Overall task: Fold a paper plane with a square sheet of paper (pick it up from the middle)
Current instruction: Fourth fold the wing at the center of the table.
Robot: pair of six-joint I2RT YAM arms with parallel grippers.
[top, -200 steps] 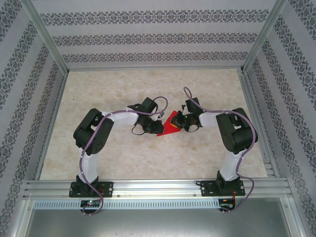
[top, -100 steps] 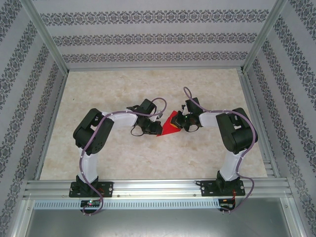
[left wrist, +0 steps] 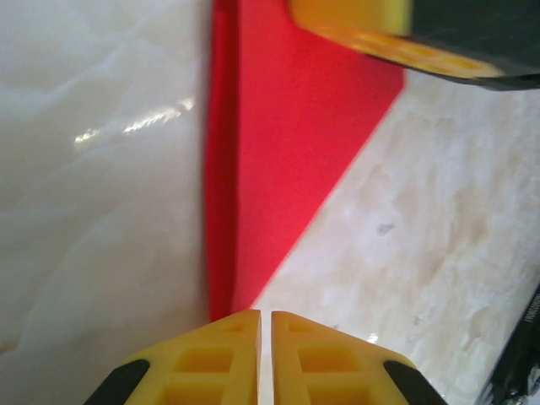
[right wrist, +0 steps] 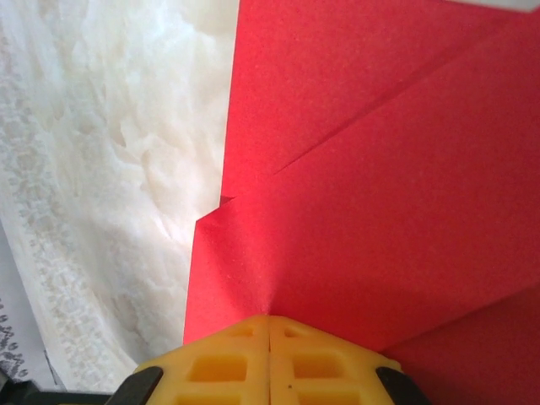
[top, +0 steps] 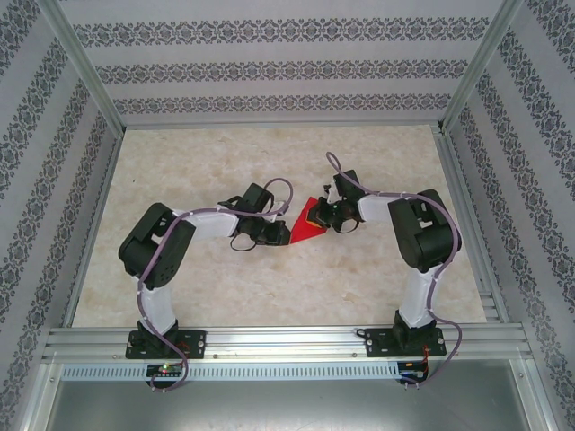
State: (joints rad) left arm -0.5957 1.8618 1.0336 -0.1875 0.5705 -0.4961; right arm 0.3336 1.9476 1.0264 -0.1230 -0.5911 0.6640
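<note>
Nothing written could be read: no text, label, brand, number or sign. The folded bright red paper [top: 307, 230] was plain, and the grey-and-white patterned wallpaper [top: 269, 72] at 12 o'clock bore only ornamental bands.

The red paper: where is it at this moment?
In the top view the red paper is near the middle of the table, held by the right gripper.

The red paper [right wrist: 380, 169] runs past the right wrist view's top, right and bottom edges.
</note>
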